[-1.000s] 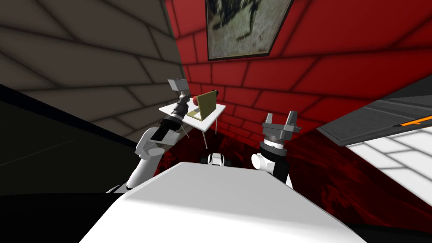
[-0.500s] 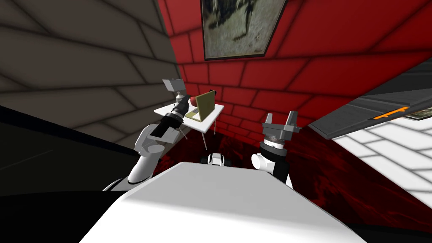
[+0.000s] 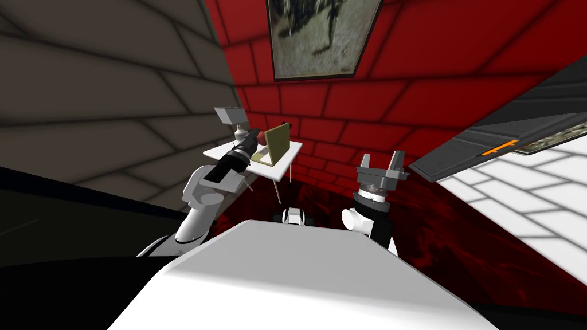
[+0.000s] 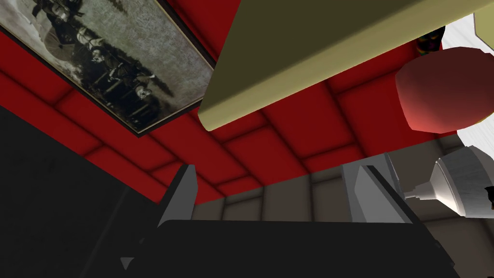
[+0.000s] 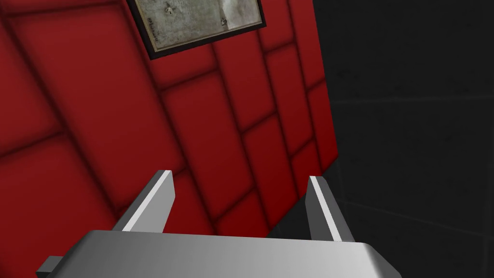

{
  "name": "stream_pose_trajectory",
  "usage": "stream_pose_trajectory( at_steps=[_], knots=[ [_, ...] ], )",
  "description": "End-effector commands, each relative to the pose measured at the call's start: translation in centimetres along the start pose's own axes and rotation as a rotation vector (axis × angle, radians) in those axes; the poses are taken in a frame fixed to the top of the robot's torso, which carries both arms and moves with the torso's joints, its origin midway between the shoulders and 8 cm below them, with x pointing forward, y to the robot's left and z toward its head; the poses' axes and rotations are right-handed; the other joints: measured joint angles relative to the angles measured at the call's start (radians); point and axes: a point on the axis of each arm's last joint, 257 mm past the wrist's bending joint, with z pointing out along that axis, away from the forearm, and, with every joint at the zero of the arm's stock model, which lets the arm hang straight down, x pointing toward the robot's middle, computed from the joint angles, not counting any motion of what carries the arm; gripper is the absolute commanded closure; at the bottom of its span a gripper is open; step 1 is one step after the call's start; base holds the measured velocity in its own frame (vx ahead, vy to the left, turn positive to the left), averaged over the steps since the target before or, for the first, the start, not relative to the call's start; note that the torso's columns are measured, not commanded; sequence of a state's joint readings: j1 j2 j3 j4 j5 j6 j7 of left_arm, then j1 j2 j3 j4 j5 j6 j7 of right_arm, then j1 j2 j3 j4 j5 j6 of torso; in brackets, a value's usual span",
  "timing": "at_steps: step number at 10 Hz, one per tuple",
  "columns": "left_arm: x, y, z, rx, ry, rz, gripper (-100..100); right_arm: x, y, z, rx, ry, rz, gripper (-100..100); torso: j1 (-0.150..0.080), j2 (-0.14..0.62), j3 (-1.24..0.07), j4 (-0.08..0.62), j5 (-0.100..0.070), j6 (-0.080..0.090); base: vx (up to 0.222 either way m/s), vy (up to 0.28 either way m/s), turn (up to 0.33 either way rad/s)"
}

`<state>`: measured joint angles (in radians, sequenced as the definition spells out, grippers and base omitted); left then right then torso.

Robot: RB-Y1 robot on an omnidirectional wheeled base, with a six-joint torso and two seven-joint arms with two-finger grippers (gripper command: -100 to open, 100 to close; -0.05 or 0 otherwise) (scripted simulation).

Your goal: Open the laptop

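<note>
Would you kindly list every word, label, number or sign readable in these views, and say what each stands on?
None can be read.
The olive laptop has a plain lid.
The framed picture shows a blurred grey scene, no lettering.
The orange mark at the right is too small to read.

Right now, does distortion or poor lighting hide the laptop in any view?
Head view: the wide lens splays and rolls the walls; the laptop is lit. Left wrist view: its olive lid is shaded, no glare. Right wrist view: lit red wall, black area beside it.
</note>
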<state>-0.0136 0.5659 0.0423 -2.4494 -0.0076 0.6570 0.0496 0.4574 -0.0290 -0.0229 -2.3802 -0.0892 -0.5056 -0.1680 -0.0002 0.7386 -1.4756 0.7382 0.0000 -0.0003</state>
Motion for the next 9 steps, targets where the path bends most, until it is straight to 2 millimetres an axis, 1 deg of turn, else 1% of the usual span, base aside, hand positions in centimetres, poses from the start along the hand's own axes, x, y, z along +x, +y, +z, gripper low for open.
stream_pose_trajectory(
  at_steps=[1, 3, 4, 6, 7, 9],
  knots=[
    [0.3, 0.1, 0.3, -0.027, 0.012, 0.000, -100, 0.0, 0.0, 0.0, 0.000, 0.000, 0.000, 0, 0.000, 0.000, 0.000, 0.000, 0.000, 0.001, -0.014, 0.039, -0.066],
    [0.9, -0.3, 0.8, -0.049, 0.034, 0.000, -100, 0.0, 0.0, 0.0, 0.000, 0.000, 0.000, 0, 0.000, -0.001, 0.000, 0.000, 0.000, 0.001, -0.027, 0.052, -0.179],
    [0.9, 0.1, 0.7, -0.064, 0.034, 0.000, -100, 0.0, 0.0, 0.0, 0.000, 0.000, 0.000, 0, 0.001, 0.000, 0.000, 0.000, 0.000, 0.000, -0.026, 0.045, -0.072],
    [1.5, -0.2, 1.1, -0.085, 0.056, 0.001, -100, 0.0, 0.0, 0.0, 0.000, 0.000, 0.000, 0, 0.000, -0.001, 0.000, 0.000, 0.000, 0.000, -0.029, 0.050, -0.160],
    [1.5, 0.1, 1.0, -0.098, 0.056, 0.001, -100, 0.0, 0.0, 0.0, 0.000, 0.000, 0.000, 0, 0.000, -0.001, 0.000, 0.000, 0.000, 0.000, -0.023, 0.045, -0.066],
    [2.0, -0.1, 1.2, -0.122, 0.076, 0.004, -100, 0.0, 0.0, 0.0, 0.000, 0.000, 0.000, 0, -0.001, -0.001, -0.001, -0.001, 0.000, 0.001, -0.034, 0.045, -0.149]
  ],
)
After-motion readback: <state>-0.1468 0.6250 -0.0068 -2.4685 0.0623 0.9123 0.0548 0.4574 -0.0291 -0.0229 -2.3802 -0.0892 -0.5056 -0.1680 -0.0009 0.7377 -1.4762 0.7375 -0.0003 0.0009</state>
